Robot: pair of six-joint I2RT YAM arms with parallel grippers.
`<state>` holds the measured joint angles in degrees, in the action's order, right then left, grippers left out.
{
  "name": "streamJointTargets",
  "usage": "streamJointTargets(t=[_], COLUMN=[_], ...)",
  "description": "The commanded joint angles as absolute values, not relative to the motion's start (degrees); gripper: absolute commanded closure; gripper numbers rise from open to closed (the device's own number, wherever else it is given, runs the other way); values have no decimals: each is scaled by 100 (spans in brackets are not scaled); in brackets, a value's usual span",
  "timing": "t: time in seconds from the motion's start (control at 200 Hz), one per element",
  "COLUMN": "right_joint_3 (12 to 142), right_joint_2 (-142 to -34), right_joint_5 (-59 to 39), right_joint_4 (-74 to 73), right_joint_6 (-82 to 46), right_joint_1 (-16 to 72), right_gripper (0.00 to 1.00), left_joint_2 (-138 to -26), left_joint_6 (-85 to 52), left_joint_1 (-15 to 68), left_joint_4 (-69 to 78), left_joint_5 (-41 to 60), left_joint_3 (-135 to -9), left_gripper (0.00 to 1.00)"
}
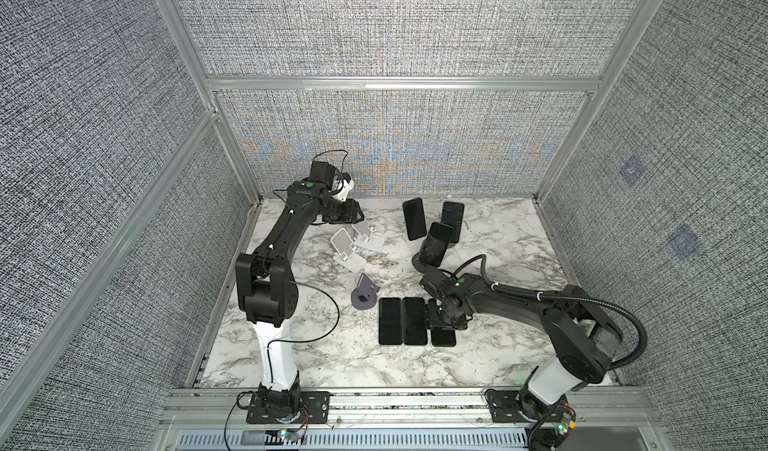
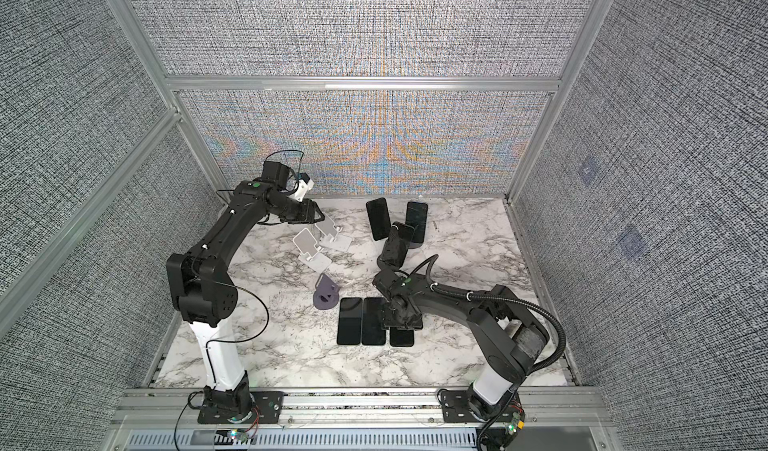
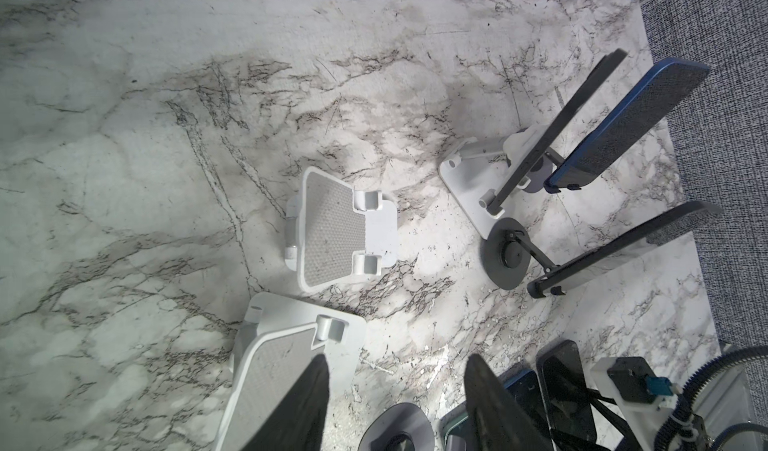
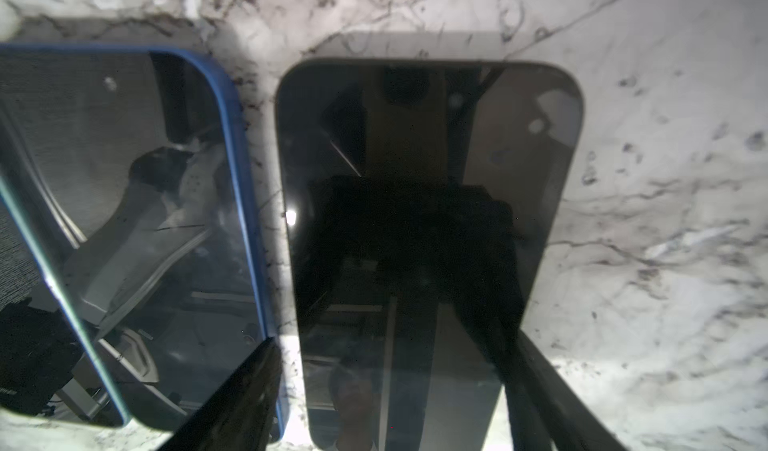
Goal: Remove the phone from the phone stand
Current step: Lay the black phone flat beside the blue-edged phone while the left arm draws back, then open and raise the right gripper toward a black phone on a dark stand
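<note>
Three dark phones still lean on stands at the back right: one (image 1: pixel 414 219), a blue one (image 1: pixel 453 216) and one (image 1: pixel 435 243) on a dark round-based stand (image 1: pixel 417 262). My right gripper (image 1: pixel 442 322) hangs low over a black phone (image 4: pixel 428 220) that lies flat on the marble. Its jaws are open and straddle the phone, with a gap showing on one side. My left gripper (image 1: pixel 358 219) is open and empty above two white empty phone stands (image 1: pixel 347 249). In the left wrist view its fingers (image 3: pixel 316 390) frame the round base of a small grey stand beside one white stand (image 3: pixel 282 370).
Two more phones (image 1: pixel 390 321) (image 1: pixel 414 321) lie flat to the left of the black one; the nearer has a blue case (image 4: pixel 124 220). A small grey stand (image 1: pixel 365 295) sits mid-table. Fabric walls and an aluminium frame (image 1: pixel 399 83) close in the marble table (image 1: pixel 332 357).
</note>
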<state>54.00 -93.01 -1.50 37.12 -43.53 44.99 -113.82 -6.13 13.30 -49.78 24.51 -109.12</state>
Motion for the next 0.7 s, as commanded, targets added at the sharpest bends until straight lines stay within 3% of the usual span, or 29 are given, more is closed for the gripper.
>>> streamJointTargets(t=[0.0,0.205,0.38,0.525,0.695], right_joint_3=[5457,5274,4888,4772,4730], right_joint_2=[-9009,-8389,-8032,-8160,-8549], right_joint_5=[-214,123,339,323,146], right_joint_4=[3905,4527,4579,4306,3897], right_joint_6=[-4302,-4083,-3890,-3799,-3792], right_joint_1=[4501,4233,3780,3658,3690], right_gripper=[28,32,55,63,64], left_joint_2=[-11126,-10693,-10164,-9690,-9329], left_joint_6=[-672,-671,-851,-1054,-1242], left_joint_1=[1336,1436,1571,1707,1880], left_joint_4=[-4795,-4690,-4312,-3709,-3243], left_joint_5=[2535,2577,2848,3102,3231], left_joint_3=[-10810,-10507,-9891,-9131,-8447], left_gripper=[46,46,46,45,46])
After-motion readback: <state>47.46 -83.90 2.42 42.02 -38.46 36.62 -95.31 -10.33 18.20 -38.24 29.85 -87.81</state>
